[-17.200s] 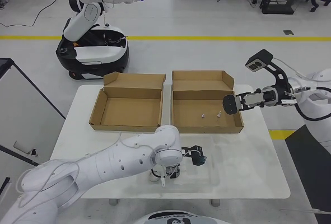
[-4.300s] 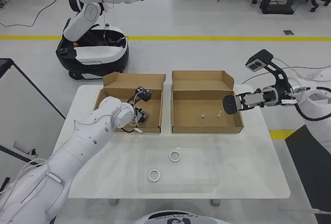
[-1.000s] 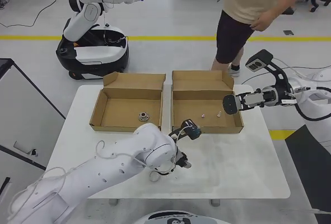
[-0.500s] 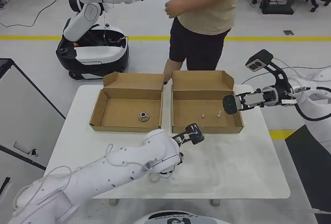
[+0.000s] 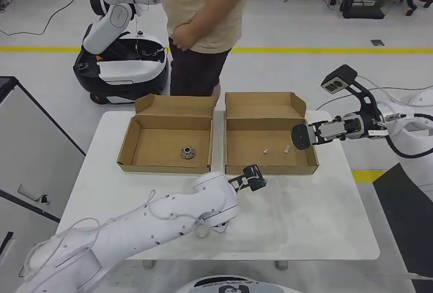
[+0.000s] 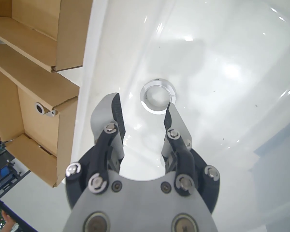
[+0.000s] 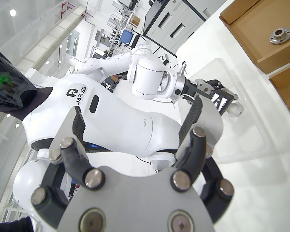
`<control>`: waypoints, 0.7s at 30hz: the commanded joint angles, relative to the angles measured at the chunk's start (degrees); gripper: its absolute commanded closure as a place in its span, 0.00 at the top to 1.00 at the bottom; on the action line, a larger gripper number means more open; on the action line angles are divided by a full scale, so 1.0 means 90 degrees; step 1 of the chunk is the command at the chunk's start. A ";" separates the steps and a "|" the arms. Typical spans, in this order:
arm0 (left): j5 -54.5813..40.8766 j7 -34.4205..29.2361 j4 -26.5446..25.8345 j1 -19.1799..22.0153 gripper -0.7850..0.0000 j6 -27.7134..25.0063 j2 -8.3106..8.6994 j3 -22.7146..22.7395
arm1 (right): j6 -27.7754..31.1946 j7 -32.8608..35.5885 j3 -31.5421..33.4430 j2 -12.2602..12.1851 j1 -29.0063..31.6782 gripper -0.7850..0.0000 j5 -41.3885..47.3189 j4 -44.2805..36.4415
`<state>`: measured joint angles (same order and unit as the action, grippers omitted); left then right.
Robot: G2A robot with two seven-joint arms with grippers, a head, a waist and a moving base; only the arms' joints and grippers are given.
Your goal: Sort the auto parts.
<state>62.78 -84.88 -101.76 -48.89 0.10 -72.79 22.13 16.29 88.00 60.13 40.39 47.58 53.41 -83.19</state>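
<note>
A white table (image 5: pixel 326 220) carries two open cardboard boxes (image 5: pixel 174 110) and a metal ring (image 6: pixel 157 82).

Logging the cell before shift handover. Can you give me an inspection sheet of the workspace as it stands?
Surface: white table, no spills seen.
Job's things: metal ring flat near the table's front; flanged hub in the left box; two small parts in the right box.
Clutter: nothing seen.
Grippers: left gripper open, over the ring, not closed on it; right gripper open, empty, at the right box's edge.
Cables: thin cable along the left arm; black cable on the right arm.
Surroundings: another robot behind the table; grey cabinet beside it.
</note>
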 commanded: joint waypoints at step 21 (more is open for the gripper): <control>0.0198 -0.0301 0.0441 -0.0102 0.50 -0.0200 -0.0348 -0.0048 | 0.0000 0.0000 0.0000 0.0000 0.0000 1.00 0.0002 0.0000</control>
<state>64.54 -87.41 -97.75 -49.65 -1.38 -75.86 21.72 16.29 88.00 60.13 40.39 47.58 53.41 -83.19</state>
